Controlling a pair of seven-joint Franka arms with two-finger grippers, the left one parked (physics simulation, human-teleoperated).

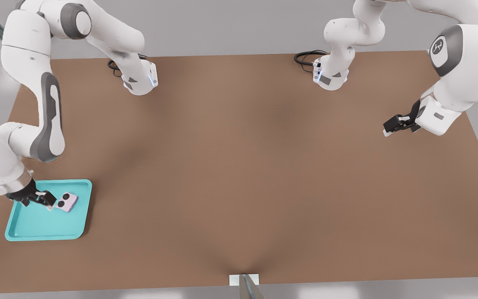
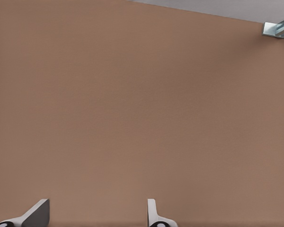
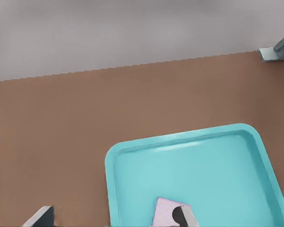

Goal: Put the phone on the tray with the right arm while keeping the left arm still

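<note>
We're at the placing step. Gripper point(image 1: 49, 201) hangs low over the tray point(image 1: 40, 232), near its far rim in the front view, with the phone point(image 1: 67, 202) right at its fingertips.

Grip state: we can't tell. In the front view the fingers meet the phone's edge, but whether they clamp it or have just let go isn't readable. In the right wrist view one fingertip point(image 3: 185, 218) overlaps the phone point(image 3: 166, 213) and the other point(image 3: 41, 217) sits well apart, out over the bare table point(image 3: 61, 142). That probably means the jaws are spread, but we won't commit.

Phone is inside the tray point(image 3: 260, 146) rim, lenses up, slightly skewed to the tray edges. Whether it rests flat on the floor or hovers a touch above is unclear.

Next move, as we judge it: if the phone is held, open; then lift straight away from the tray without dragging the phone along.

Hidden or cut off:
- the contact between fingers and phone
- most of the phone in the right wrist view, cropped at the frame edge
- the tray corner under the gripper in the front view
</note>
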